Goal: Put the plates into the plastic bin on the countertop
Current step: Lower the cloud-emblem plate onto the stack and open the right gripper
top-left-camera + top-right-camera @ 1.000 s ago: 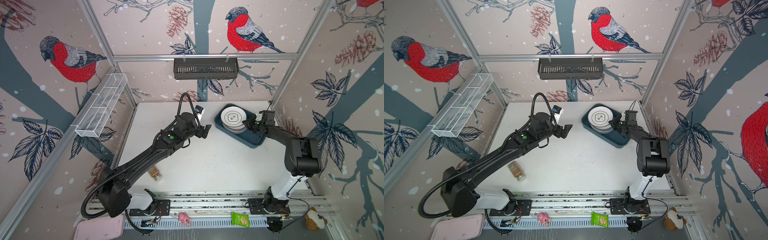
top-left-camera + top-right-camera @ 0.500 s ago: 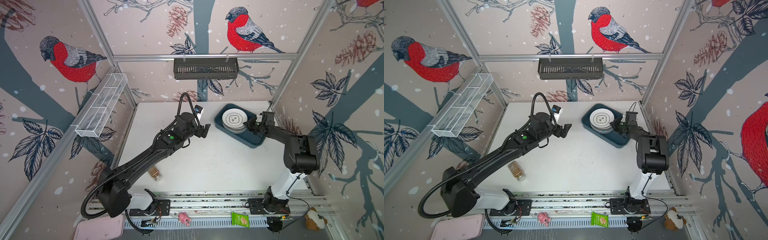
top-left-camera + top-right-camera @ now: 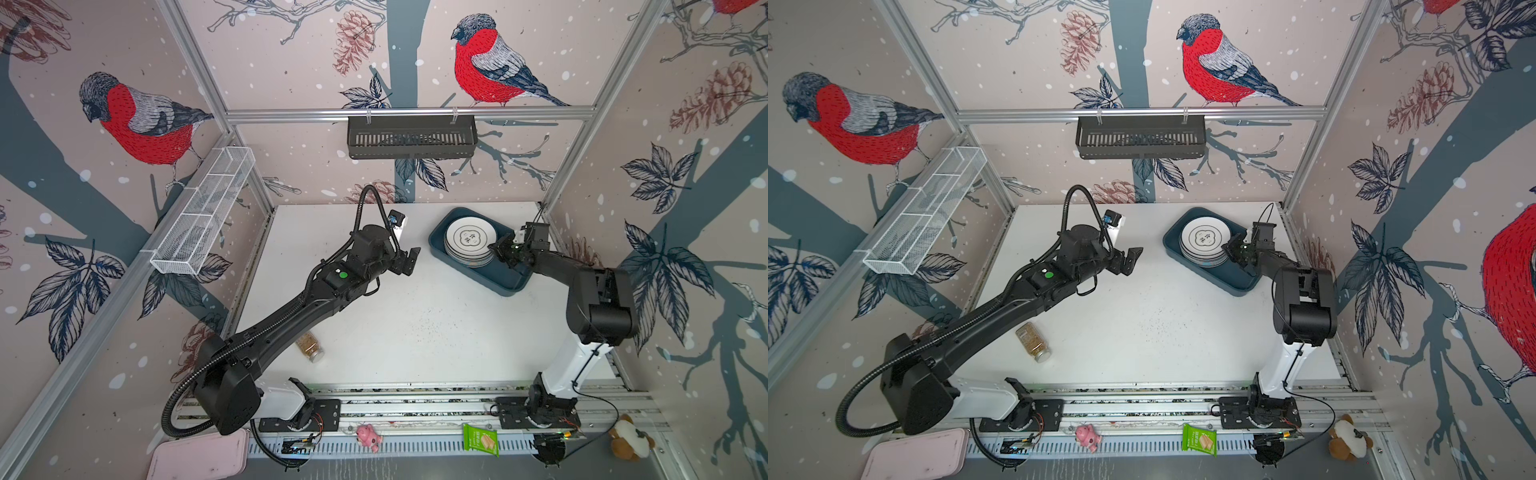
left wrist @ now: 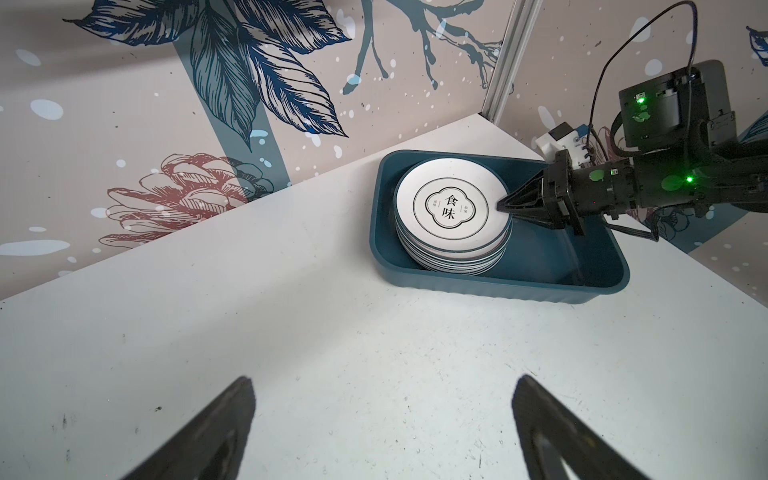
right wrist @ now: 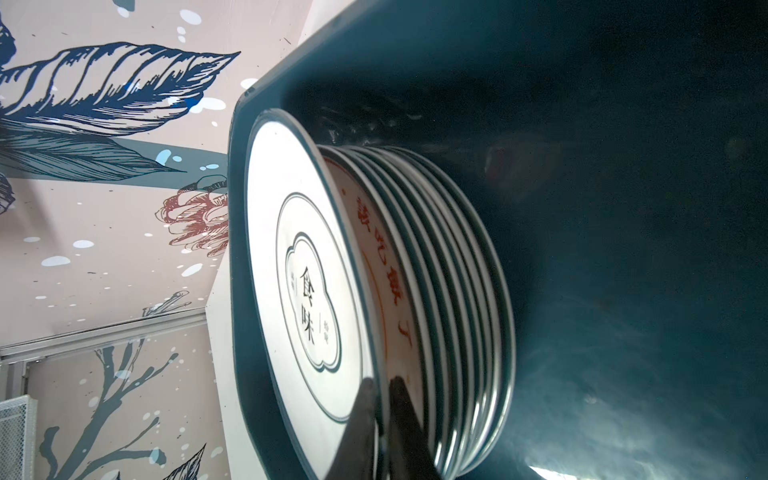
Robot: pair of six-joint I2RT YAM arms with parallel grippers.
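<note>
Bright, even light fills both top views, with soft shadows on the worktop (image 3: pixel 415 332) (darkest under the left arm (image 3: pixel 291 307), at 8 o'clock). In the right wrist view the plastic bin (image 5: pixel 623 208) is dim, the plates (image 5: pixel 316 291) glint, and the right tool (image 5: pixel 381 380) blurs.

Under the top plate (image 4: pixel 451 203), the next shows part of its face and the lower plates (image 4: pixel 453 264) show rims only, their count unclear. Left fingers (image 4: pixel 220 428) and pink tray (image 3: pixel 199 457) are cut off by picture edges.
</note>
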